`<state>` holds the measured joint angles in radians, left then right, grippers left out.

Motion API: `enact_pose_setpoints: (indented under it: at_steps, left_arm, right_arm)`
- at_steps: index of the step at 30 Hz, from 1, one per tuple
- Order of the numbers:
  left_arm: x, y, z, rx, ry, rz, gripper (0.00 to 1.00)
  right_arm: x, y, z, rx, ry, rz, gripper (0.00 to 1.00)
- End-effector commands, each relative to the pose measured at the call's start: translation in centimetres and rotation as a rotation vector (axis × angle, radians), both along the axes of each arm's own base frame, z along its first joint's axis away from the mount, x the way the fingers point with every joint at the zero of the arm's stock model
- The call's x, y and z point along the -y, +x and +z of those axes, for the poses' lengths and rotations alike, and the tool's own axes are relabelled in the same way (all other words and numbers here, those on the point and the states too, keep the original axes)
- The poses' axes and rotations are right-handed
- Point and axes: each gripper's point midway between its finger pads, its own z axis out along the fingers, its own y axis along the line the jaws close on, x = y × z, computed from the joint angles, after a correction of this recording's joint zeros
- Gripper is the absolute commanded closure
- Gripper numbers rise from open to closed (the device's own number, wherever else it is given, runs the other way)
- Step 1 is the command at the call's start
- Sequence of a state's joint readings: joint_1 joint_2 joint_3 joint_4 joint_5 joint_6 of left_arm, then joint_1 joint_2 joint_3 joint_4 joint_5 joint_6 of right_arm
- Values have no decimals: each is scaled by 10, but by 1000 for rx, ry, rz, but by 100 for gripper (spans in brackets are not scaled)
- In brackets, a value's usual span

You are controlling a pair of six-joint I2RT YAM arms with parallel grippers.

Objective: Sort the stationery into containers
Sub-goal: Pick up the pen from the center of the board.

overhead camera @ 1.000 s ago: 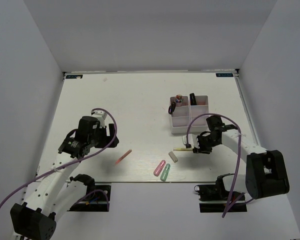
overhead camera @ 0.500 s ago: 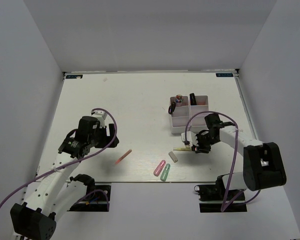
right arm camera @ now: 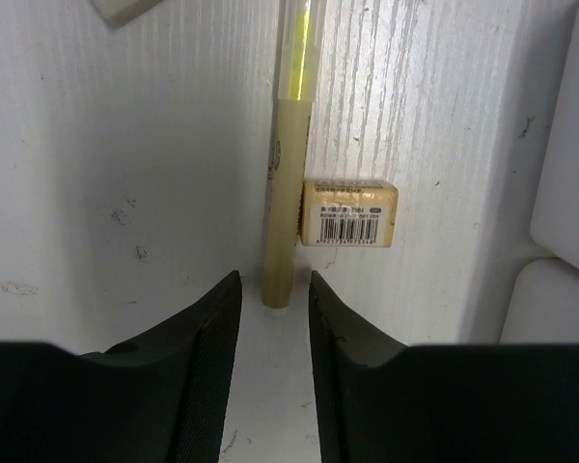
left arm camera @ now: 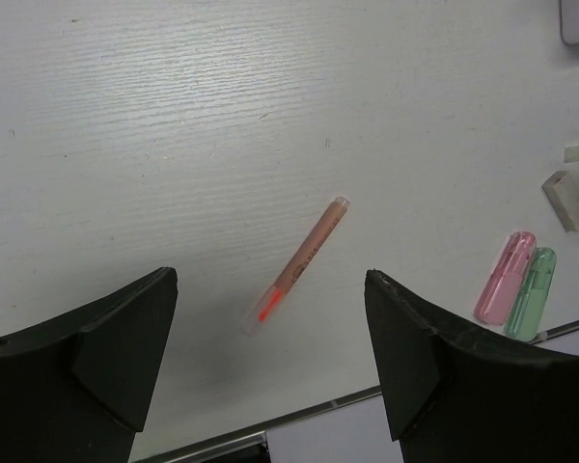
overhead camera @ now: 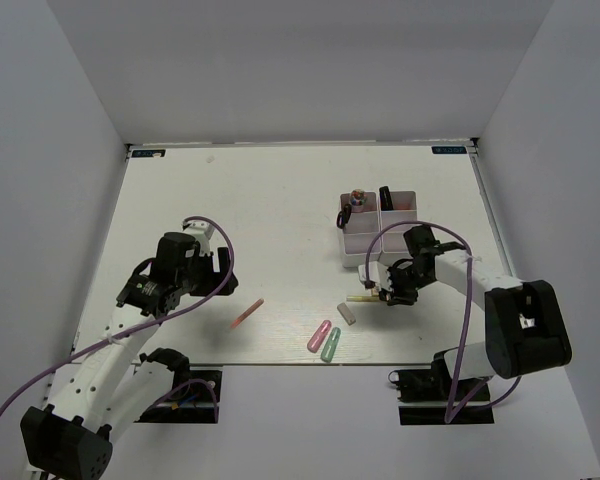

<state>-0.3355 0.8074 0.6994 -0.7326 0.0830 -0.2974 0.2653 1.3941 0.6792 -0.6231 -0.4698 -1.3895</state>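
Note:
The containers (overhead camera: 378,228), joined white trays, stand right of centre with dark items in their far compartments. A pale yellow pen with a small barcoded block beside it lies in front of them. My right gripper (overhead camera: 386,293) is down at the table, jaws narrowly open, and the pen's near end (right arm camera: 278,289) lies loose between the fingertips. Grey (overhead camera: 347,314), pink (overhead camera: 319,335) and green (overhead camera: 330,344) capsule erasers lie nearby. A thin pink pen (left arm camera: 301,260) lies below my left gripper (left arm camera: 270,280), which is open and empty above the table.
The table's near edge (left arm camera: 347,400) runs just below the pink pen and erasers. A container wall (right arm camera: 565,193) stands close beyond the right gripper. The erasers also show in the left wrist view, at the right (left arm camera: 505,277).
My right gripper has shifted slightly left, onto the near end of the yellow pen. The left arm and the loose items have not moved.

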Motion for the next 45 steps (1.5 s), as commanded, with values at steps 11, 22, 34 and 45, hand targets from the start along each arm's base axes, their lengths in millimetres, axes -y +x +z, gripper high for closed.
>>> enact_pose_setpoints:
  at_steps: [11, 22, 34, 45]
  left_arm:
    - [-1, 1, 5, 29, -6, 0, 12]
    - [-2, 1, 4, 29, -1, 4, 12]
    - [-3, 1, 2, 23, 3, 6, 12]
    - [-3, 1, 1, 19, 6, 7, 12]
  right_arm:
    - [0, -5, -13, -22, -64, 23, 82]
    - [12, -6, -2, 4, -109, -15, 100]
    - [15, 16, 57, 161, -104, -77, 100]
    - [26, 53, 127, 342, -150, -142, 100]
